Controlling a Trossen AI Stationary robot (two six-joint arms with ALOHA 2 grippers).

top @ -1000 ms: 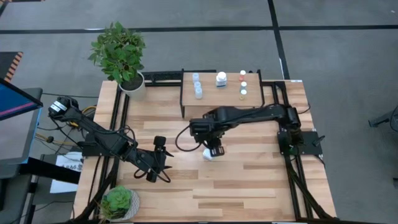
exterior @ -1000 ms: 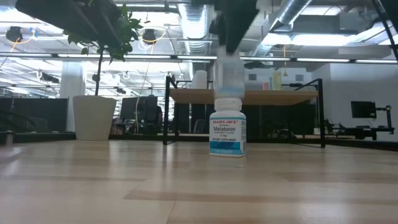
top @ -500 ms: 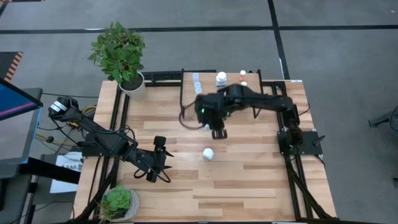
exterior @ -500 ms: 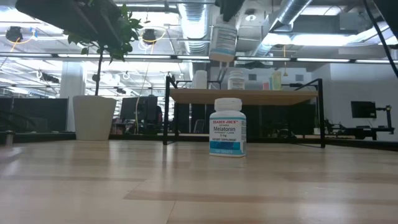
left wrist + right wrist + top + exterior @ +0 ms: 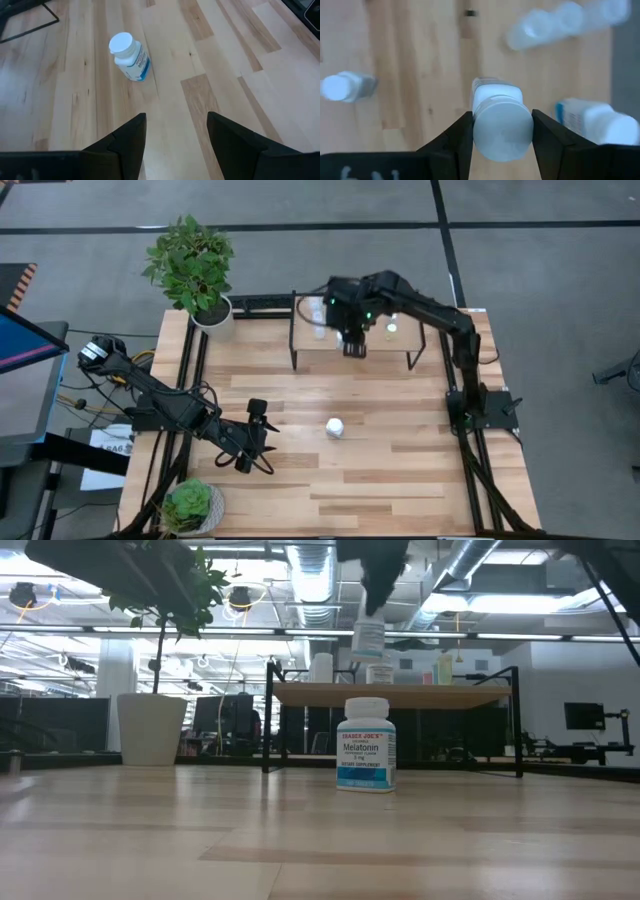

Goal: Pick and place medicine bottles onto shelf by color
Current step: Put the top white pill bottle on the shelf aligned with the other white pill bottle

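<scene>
**Carry step: white bottle over shelf**

Shelf (image 5: 310, 352) sits upper centre of the high view. Right gripper (image 5: 354, 346) hangs above it, jaws pinching a white bottle (image 5: 501, 120). Left gripper (image 5: 256, 436), lower left, is spread and empty. Second bottle (image 5: 335, 426) stands mid-table. Next, likely: lower beside the matching white one.

Two plants (image 5: 190, 262), one shelf (image 5: 330, 352)

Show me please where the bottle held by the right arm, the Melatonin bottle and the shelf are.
held white bottle (image 5: 501, 125), right wrist view, on its cap
Melatonin bottle (image 5: 366, 755), low view, on its label
shelf (image 5: 470, 694), low view, on the board's front edge
</scene>
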